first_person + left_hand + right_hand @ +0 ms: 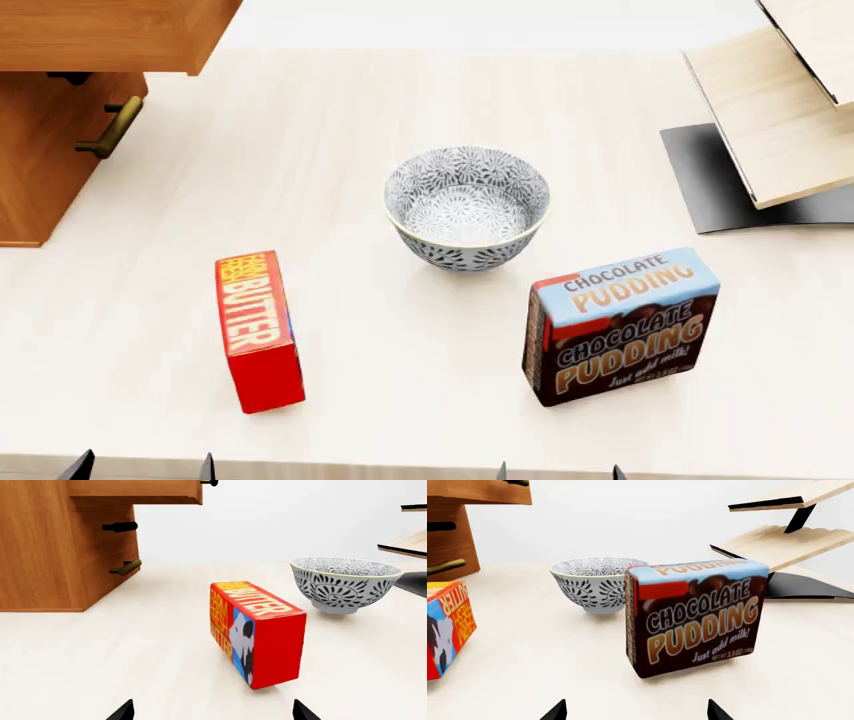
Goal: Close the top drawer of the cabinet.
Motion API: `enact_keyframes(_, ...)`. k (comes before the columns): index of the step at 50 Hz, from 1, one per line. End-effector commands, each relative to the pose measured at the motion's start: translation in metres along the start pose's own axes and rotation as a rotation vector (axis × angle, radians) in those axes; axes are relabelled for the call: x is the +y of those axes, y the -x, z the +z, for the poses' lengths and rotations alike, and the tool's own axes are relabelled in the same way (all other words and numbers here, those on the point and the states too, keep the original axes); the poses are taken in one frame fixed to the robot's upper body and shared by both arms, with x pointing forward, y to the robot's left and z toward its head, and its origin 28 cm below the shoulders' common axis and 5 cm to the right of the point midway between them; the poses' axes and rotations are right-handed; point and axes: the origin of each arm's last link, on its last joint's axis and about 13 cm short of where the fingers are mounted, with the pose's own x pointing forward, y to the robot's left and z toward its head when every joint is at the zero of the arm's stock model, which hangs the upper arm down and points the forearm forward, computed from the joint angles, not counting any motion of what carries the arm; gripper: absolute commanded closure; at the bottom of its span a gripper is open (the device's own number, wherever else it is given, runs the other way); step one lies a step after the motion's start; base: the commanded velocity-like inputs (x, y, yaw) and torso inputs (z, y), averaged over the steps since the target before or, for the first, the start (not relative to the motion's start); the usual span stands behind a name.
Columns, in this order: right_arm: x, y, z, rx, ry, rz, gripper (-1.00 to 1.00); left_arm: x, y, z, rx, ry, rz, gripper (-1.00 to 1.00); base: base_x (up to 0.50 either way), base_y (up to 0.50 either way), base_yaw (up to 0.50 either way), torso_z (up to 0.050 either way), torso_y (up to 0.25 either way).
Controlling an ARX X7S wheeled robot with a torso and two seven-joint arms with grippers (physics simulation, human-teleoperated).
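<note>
The orange-brown cabinet [34, 170] stands at the table's far left. Its top drawer [107, 35] sticks out, overhanging the lower front with its brass handle [110, 128]. In the left wrist view the drawer [140, 491] juts out over the cabinet [47, 555]; in the right wrist view the drawer [480, 492] shows at the far corner. My left gripper [142, 468] is open and empty at the near table edge, in front of the butter box. My right gripper [558, 472] is open and empty in front of the pudding box. Both are far from the drawer.
A red butter box [258, 330] stands near left, a patterned bowl [467, 208] in the middle, a chocolate pudding box [621, 325] near right. A pale wood slanted rack [781, 110] on a black base stands at the far right.
</note>
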Motion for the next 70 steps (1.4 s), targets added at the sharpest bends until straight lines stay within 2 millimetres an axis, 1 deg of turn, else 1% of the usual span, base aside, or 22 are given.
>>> enact_keyframes(1,0.0003,0.0000,0.0000,0.000,0.000,0.000,-1.00,0.0001,0.0000,0.0000,0.000,0.000,0.000,-1.00,0.00,0.00,0.00,0.000,0.000)
enact_keyframes(17,0.0001,0.0005,0.0005,-0.005,-0.001,-0.003,-1.00,-0.0006,0.0004,-0.0005,-0.003,-0.014,0.005,-1.00,0.00,0.00,0.00,0.000,0.000)
enact_keyframes(50,0.0009,0.0004,0.0005,-0.005,0.000,-0.003,-1.00,0.0006,-0.0004,-0.0002,0.000,-0.012,0.014,-1.00,0.00,0.00,0.00,0.050,0.000)
enact_keyframes(61,0.0011,-0.0016,-0.0005,0.013,-0.003,0.010,-1.00,0.0017,-0.0018,-0.0011,0.019,-0.010,0.020,-1.00,0.00,0.00,0.00,0.001,0.000)
enact_keyframes(64,0.0011,-0.0042,-0.0027,0.019,0.010,0.005,-1.00,0.0022,-0.0024,-0.0029,0.034,-0.015,0.012,-1.00,0.00,0.00,0.00,0.000,0.000)
enact_keyframes(66,0.0018,-0.0045,-0.0041,0.017,0.019,-0.003,-1.00,0.0035,-0.0013,-0.0030,0.066,0.014,0.003,-1.00,0.00,0.00,0.00,0.000,0.000)
enact_keyframes(69,0.0020,-0.0041,-0.0031,0.015,0.019,-0.004,-1.00,0.0038,-0.0004,0.0007,0.055,0.003,0.012,-1.00,0.00,0.00,0.00,0.000,0.000)
enact_keyframes(70,0.0018,-0.0041,-0.0002,0.010,0.017,-0.006,-1.00,0.0045,-0.0004,0.0055,0.053,0.007,0.012,-1.00,0.00,0.00,0.00,0.000,0.000)
